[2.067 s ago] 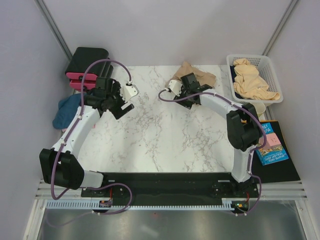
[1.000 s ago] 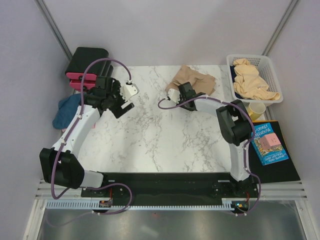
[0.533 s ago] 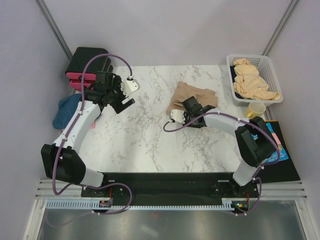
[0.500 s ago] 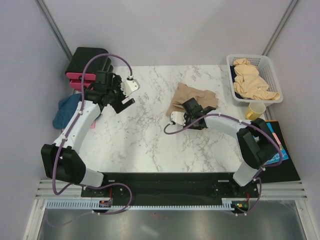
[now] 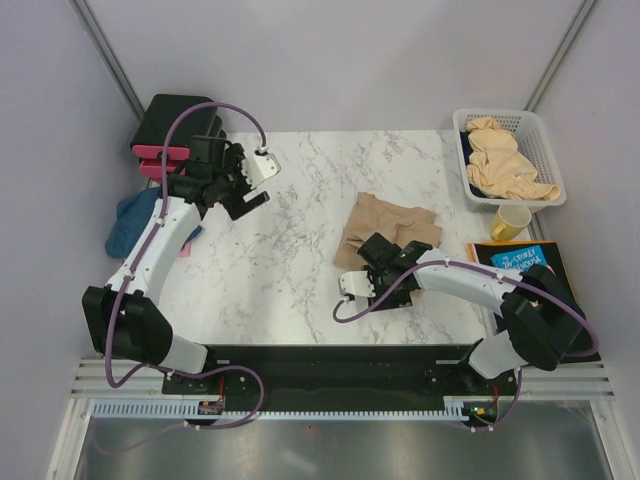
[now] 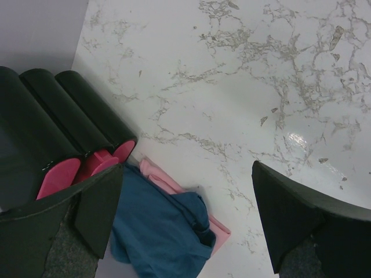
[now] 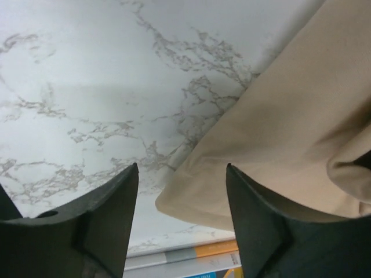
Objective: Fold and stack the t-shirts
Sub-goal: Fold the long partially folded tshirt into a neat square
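Observation:
A crumpled tan t-shirt lies on the marble table, right of the middle. My right gripper sits at its near edge, open. In the right wrist view the shirt's corner lies between the spread jaws of that gripper, not pinched. My left gripper is open and empty over the far left of the table. Its wrist view shows this gripper above a dark blue t-shirt lying on a folded pink one. The blue t-shirt also shows in the top view.
A white mesh basket at the far right holds more tan t-shirts. A yellow cup and a blue book lie right of the table. Black-and-pink boxes stand at the far left corner, and they also show in the left wrist view.
My right gripper has come from the table's far edge toward the near middle, dragging the tan t-shirt with it. My left gripper has shifted slightly toward the far edge.

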`<state>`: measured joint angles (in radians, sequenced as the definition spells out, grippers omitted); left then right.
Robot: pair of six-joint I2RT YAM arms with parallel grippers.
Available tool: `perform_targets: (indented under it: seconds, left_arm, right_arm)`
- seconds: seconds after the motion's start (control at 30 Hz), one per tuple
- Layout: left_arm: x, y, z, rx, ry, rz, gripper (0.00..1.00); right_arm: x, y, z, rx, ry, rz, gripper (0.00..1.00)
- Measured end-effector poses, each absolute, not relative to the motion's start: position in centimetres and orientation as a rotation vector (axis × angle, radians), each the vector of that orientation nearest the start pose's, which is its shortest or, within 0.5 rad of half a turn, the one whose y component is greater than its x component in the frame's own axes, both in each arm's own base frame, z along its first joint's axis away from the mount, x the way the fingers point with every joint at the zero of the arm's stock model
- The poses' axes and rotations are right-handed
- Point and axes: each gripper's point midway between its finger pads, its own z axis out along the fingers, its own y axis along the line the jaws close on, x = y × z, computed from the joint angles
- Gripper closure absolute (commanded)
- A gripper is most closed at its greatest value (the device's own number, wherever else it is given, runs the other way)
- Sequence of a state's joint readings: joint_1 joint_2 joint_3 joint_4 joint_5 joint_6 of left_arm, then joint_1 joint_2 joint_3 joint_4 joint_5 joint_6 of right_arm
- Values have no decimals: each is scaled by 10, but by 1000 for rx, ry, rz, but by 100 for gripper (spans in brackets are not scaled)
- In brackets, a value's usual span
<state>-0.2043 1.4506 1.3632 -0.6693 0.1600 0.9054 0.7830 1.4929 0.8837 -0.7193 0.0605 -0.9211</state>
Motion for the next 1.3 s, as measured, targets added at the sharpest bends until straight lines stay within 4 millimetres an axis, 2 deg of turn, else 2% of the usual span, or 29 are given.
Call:
perform_targets:
  seconds: [0.1,0.2,0.27,0.43,0.53,0.6,0.8,0.9,1.07,1.3]
  left_arm:
    - [397,-77,223,1303,1919,177,0]
    - [397,-78,224,1314,1910,176,0]
    - [397,-81,224,1318,1900,162,0]
    - [398,-89,227,1324,1865,117,0]
    - [398,-92,228,1324,1856,107,0]
    - [399,-91,228,1323,1856,109,0]
    - [402,-86,232,1307,1856,153,0]
    - [402,-82,235,1296,1860,180,0]
    - [400,-79,241,1283,1849,204,0]
    - [397,-77,238,1283,1858,209,0]
  right_arm:
    - [215,159,45,-2193,1919,-89,27]
    - [217,163,61,-2158,1947,-72,26]
    - [227,175,82,-2098,1931,-61,25]
    - [264,208,155,-1920,1785,-97,27]
    - [281,218,170,-1902,1722,-134,27]
    - [286,219,163,-1936,1703,-152,26]
    - [291,209,114,-2094,1708,-191,27]
    - [300,209,102,-2100,1723,-201,28]
    - [319,204,95,-2055,1751,-241,30]
    - [342,204,95,-1987,1746,-328,33]
